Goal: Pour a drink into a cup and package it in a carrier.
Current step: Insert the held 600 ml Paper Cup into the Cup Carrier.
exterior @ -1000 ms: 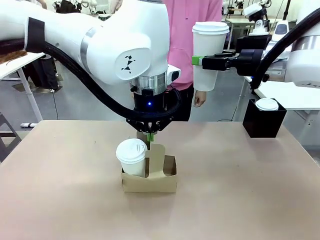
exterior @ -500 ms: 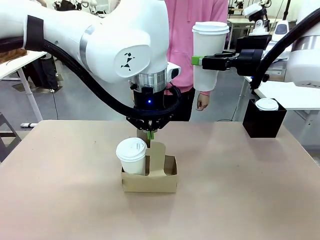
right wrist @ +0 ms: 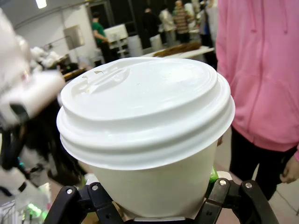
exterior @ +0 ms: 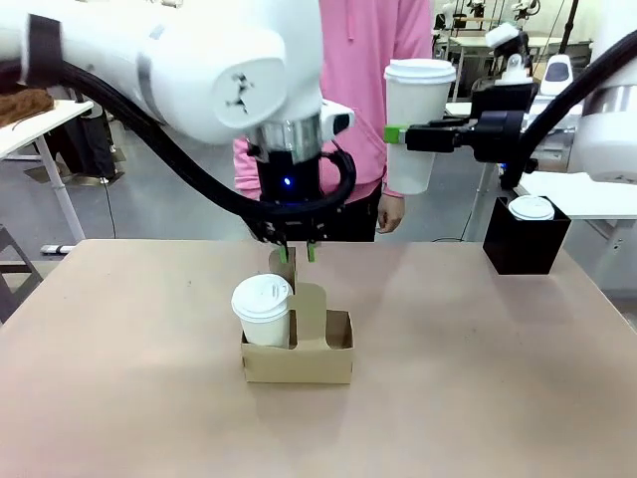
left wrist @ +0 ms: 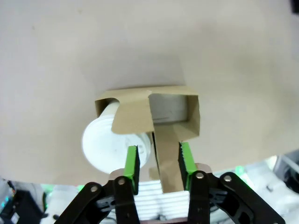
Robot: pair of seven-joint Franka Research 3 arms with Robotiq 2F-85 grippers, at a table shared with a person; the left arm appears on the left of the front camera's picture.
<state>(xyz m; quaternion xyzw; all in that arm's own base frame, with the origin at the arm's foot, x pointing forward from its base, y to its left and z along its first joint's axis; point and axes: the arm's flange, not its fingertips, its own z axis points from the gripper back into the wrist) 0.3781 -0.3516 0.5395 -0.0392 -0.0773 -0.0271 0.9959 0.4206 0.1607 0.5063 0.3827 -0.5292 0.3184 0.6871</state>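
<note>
Left hand parted above carrier, right hand gripping cup aloft

White left arm, black cable, left claw with green pads.

The carrier is plain brown cardboard. The cup seated in it is plain white, lid included; the raised cup at far right likewise. The table is tan, the box at far right black, the person's top pink. The left gripper is black, its pads green.
</note>
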